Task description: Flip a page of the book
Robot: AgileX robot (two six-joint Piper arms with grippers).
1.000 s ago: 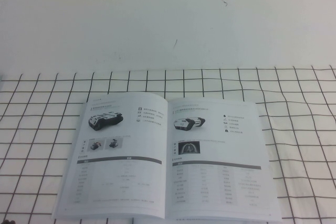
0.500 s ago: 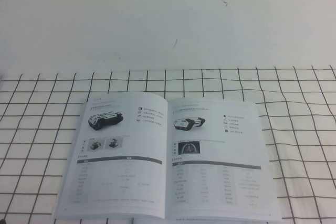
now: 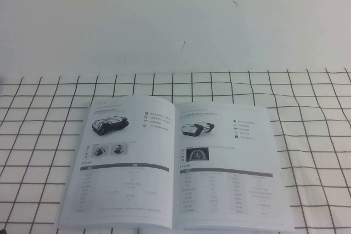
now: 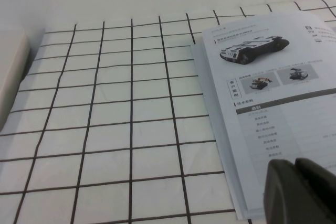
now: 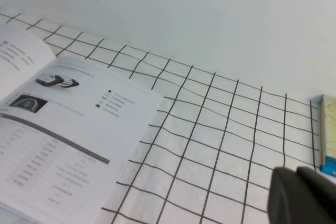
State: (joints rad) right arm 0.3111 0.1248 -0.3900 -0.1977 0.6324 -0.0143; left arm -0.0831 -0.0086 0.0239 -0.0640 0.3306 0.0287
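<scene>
From above, the book (image 3: pixel 174 165) lies open on the gridded cloth (image 3: pixel 318 135), no arm over it. The left gripper (image 4: pixel 302 192) hangs near its left leaf, fingers shut. The right gripper (image 5: pixel 304 195), pinched together, waits beside the page (image 5: pixel 79 124): light, floppy, slick paper, likely best lifted at its free outer edge.

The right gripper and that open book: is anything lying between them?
No. In the right wrist view, only bare gridded cloth separates the shut right gripper from the book. The left gripper hovers at the book's opposite edge.
</scene>
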